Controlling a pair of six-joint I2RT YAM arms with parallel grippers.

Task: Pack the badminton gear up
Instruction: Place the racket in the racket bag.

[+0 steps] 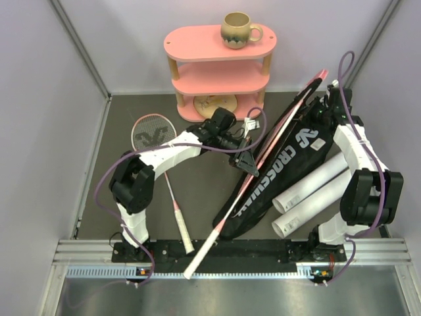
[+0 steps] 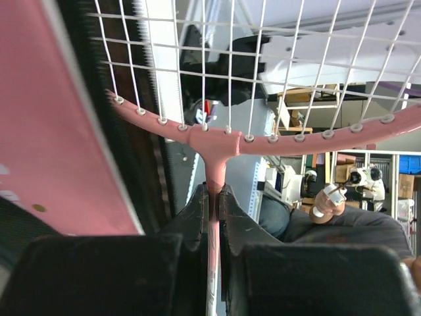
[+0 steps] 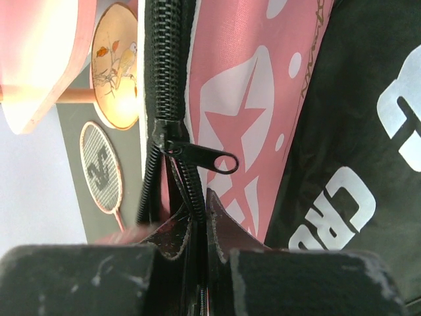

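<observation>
My left gripper (image 1: 248, 162) is shut on the thin shaft of a pink racket (image 1: 227, 215), just below its strung head (image 2: 217, 141). The racket slants from its white handle near the front rail up along the black CROSSWAY bag (image 1: 283, 172). My right gripper (image 1: 320, 105) is shut on the black zipper edge (image 3: 197, 197) of the bag's opening, just under the zipper pull (image 3: 200, 157). A pink star-printed part of the bag (image 3: 243, 99) lies against the zipper. A second racket (image 1: 152, 133) lies flat at the left. Two white tubes (image 1: 312, 176) lie at the right. No shuttlecocks show.
A pink three-tier oval shelf (image 1: 220, 72) stands at the back with a beige mug (image 1: 238, 29) on top and a bird-painted plate (image 3: 118, 66) on its lowest tier. Grey walls close in left, right and behind. A metal rail (image 1: 230, 253) runs along the front.
</observation>
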